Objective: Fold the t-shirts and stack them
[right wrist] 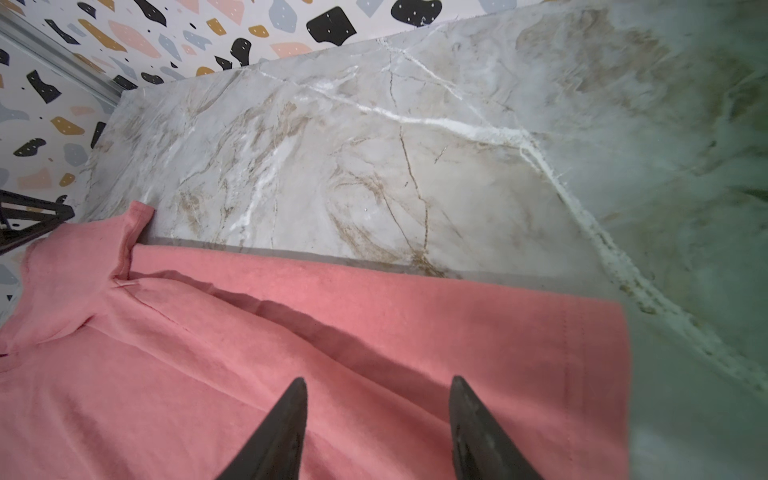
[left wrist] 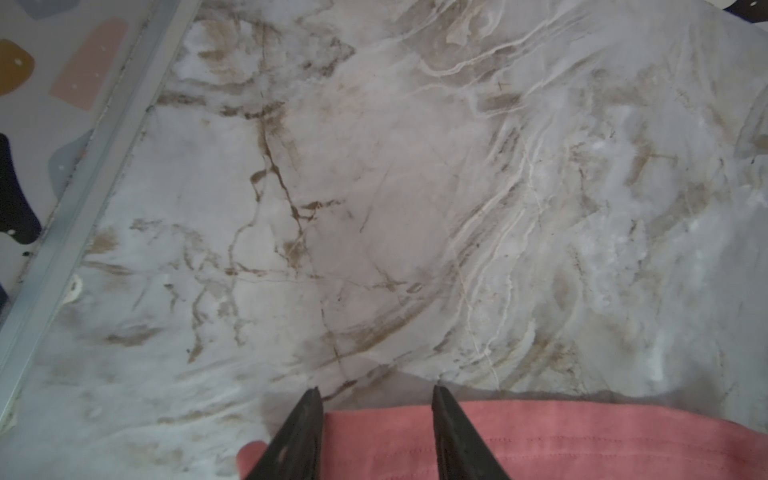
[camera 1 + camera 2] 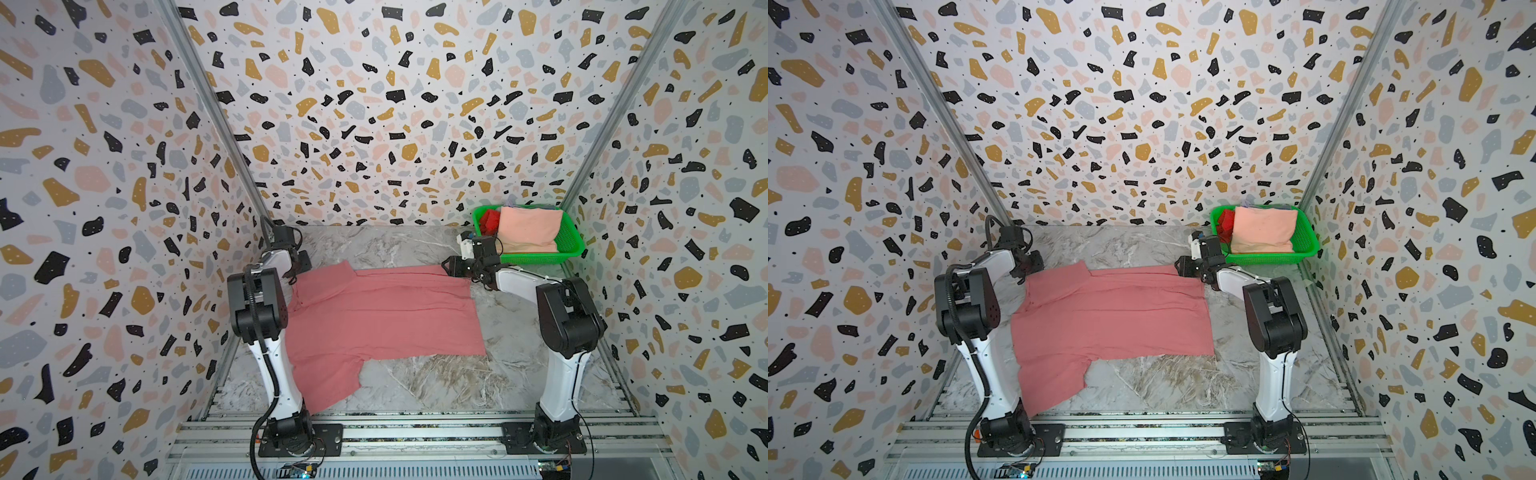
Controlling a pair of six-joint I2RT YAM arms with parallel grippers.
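Note:
A dusty rose-pink t-shirt lies spread flat on the marble table, one sleeve hanging toward the front edge. My left gripper is at the shirt's far left corner; its jaws stand apart, straddling the hemmed cloth edge. At the far right corner my right gripper hovers low over the cloth, jaws apart with nothing clamped. A folded pale peach t-shirt and a bright red t-shirt sit in the basket.
The green mesh basket stands at the back right corner, just behind my right gripper. Patterned walls with metal rails close the table on three sides. Bare marble shows in front of the shirt and behind it.

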